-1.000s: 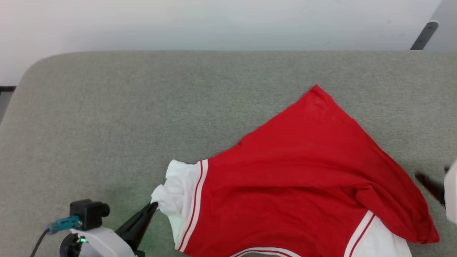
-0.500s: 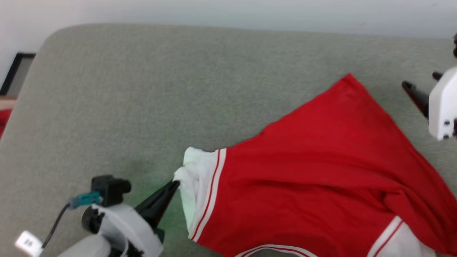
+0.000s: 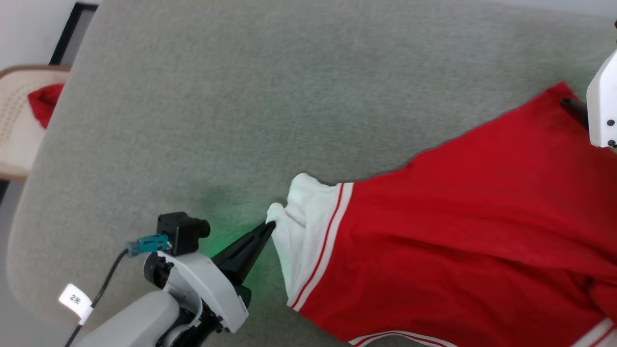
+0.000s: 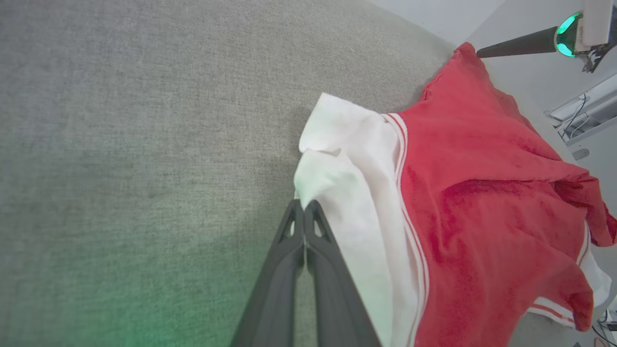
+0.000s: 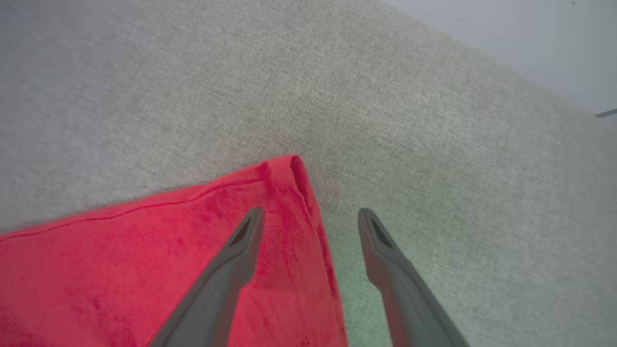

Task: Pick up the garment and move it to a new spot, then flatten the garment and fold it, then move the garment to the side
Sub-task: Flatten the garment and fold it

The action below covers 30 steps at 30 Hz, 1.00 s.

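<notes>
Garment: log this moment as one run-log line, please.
garment: rumpled, unfolded, on grey cushion | left gripper: shut on white sleeve edge | right gripper: open, straddling red corner | step: flattening

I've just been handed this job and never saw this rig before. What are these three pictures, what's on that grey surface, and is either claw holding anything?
It is a two-armed robot; each arm ends in a gripper with two long dark fingers. One picture looks down from its head; the other two look along each gripper's fingers from the wrists. On the grey padded surface lies the garment, a red shirt with white sleeves. The left gripper is shut, its tips at the edge of one white sleeve, apparently pinching it. The right gripper is open, straddling the shirt's red corner: one finger over cloth, one over bare surface, gripping nothing. Off the surface's left edge, a tan chair carries another red cloth.
</notes>
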### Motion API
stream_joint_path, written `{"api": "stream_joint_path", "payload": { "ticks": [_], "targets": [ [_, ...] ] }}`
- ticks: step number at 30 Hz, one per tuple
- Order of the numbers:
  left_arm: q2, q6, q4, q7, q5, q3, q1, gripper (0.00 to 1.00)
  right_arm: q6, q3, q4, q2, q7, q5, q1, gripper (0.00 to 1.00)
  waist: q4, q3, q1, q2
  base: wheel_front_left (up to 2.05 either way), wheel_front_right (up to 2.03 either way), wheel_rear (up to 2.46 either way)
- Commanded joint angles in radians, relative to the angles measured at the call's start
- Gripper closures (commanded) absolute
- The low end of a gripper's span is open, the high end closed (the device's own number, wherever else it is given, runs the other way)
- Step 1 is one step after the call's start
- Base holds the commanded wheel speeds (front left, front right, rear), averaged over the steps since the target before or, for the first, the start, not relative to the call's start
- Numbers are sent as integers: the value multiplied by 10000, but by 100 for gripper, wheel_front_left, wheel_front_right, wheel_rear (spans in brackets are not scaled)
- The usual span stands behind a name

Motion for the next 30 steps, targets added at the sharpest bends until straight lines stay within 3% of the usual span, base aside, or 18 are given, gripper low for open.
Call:
{"api": "stream_joint_path", "payload": {
  "ticks": [1, 11, 12, 13, 14, 21, 24, 30],
  "targets": [
    [-63, -52, 47, -51, 36, 1, -99, 100, -7, 89, 184, -21, 106, 52, -126, 0, 440, 416, -1, 0, 0, 0, 0],
    [-288, -296, 565, -226, -36, -27, -183, 100, -8, 848, 2021, -75, 1436, 519, -246, 0, 689, 546, -1, 0, 0, 0, 0],
    [-291, -301, 592, -248, -56, -18, -187, 100, -10, 884, 2155, -62, 1590, 514, -259, 23, 679, 542, -1, 0, 0, 0, 0],
    [-291, -323, 614, -252, -64, -13, -192, 100, -10, 977, 2212, -47, 1738, 482, -261, 77, 664, 539, -1, 0, 0, 0, 0],
    [-278, -349, 662, -268, -75, -12, -196, 100, -8, 1233, 2325, -140, 2184, 433, -271, 100, 622, 518, -1, 0, 0, 0, 0],
    [-174, -412, 564, -252, -136, 48, -335, 100, -12, 717, 2758, -3, 1729, 223, -674, 100, 337, 347, -1, 0, 0, 0, 0],
    [84, -435, 388, -93, -130, 150, -565, 100, -12, 566, 2744, 205, 1436, 205, -860, 100, 166, 205, -1, 0, 0, 0, 0],
    [767, -64, -151, 813, -300, 496, -1435, 100, -10, 212, 2631, 654, 729, 131, -1424, 100, -245, -236, -1, 0, 0, 0, 0]
  ]
}}
